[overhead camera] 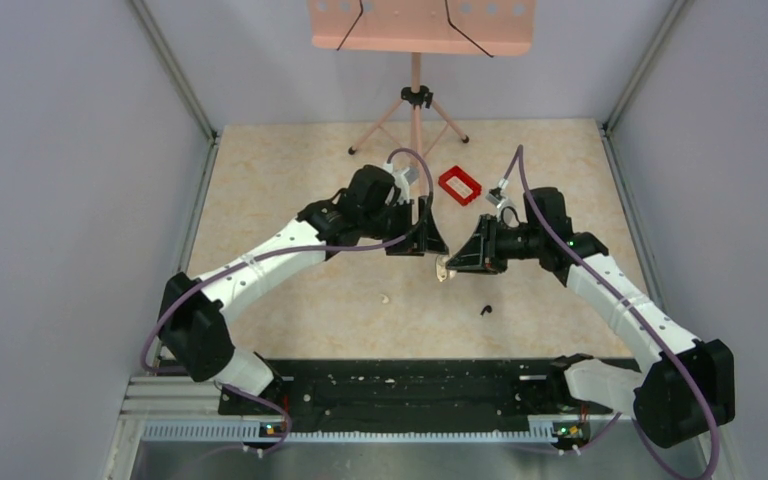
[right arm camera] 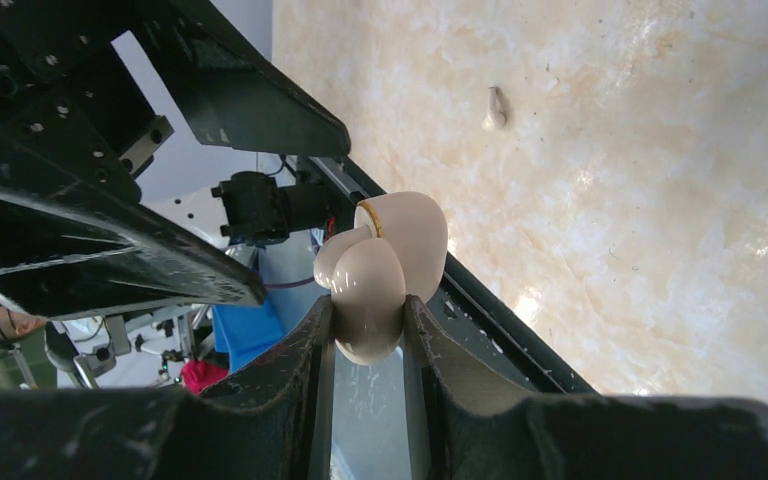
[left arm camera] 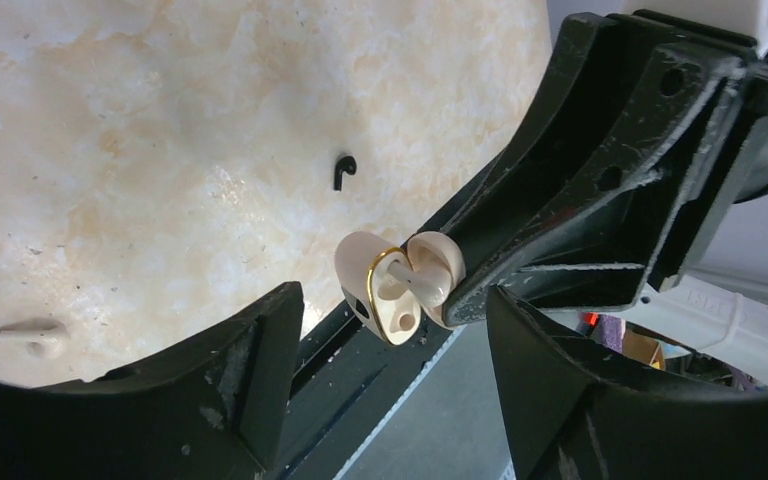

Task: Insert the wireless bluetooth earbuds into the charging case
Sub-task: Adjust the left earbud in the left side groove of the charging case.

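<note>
The right gripper (right arm camera: 368, 322) is seen clenched on the cream charging case (right arm camera: 385, 262), lid open, above mid-table. The left gripper (left arm camera: 390, 300) is held spread and empty just beside it. A pale earbud (overhead camera: 385, 297) and a black hooked piece (overhead camera: 485, 310) are seen lying toward the near edge, a red tray (overhead camera: 459, 186) toward the far edge.

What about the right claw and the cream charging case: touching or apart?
Touching. The right wrist view shows the right claw shut on the charging case, both fingers pressed against its shell with no gap.
</note>
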